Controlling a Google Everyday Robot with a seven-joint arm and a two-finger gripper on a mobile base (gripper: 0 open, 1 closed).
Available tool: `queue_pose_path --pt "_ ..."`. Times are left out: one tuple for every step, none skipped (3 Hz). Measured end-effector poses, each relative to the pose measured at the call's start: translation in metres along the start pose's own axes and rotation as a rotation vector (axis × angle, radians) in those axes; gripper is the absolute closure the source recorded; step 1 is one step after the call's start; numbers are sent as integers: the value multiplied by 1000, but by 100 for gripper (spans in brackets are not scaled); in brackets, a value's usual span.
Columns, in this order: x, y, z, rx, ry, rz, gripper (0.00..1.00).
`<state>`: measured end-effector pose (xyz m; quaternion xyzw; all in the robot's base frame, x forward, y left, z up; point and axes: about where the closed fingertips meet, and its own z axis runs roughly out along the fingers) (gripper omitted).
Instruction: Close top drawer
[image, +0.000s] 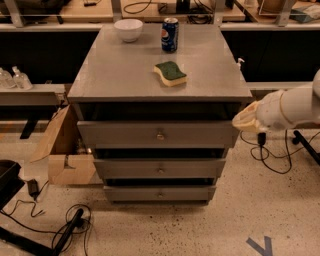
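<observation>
A grey bench (115, 75) with three drawers in its front stands on a speckled floor, seen from above and in front. At the far left, two small clear bottles (14, 79) sit on a low shelf, and below them an open cardboard box (62, 150) leans against the left side of the bench. Black cables (60, 235) trail over the floor in the lower left corner. On top of the bench, a white bowl (128, 29) stands at the back left. Just to its right is a blue drink can (170, 35) with the Pepsi logo; no other writing on it can be read. Nearer the front, a sponge (170, 73) with a green top and a yellow base lies flat, well apart from the can. Below the bench top, the top drawer (125, 134) is the widest and tallest of the three. Its front stands forward of the bench, with a dark gap above it and a small metal knob (160, 135) at its centre. Under it are a narrower middle drawer (130, 168) and a still narrower bottom drawer (130, 193), each with its own small knob. To the right, the robot's white arm (295, 107) reaches in from the edge of the view. Its cream-coloured gripper (245, 120) is level with the top drawer, just beside the right end of the drawer front. I cannot tell whether the gripper touches the drawer, but it is closed. A blue tape mark (260, 246) lies on the floor at the lower right.
</observation>
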<state>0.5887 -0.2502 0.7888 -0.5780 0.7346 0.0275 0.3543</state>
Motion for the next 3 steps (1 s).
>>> queue_pose_path --pt "-9 -56 -51 71 24 -24 100" --pt "-32 -100 -101 161 48 -64 100" --pt "-58 -120 -146 245 81 -105 100"
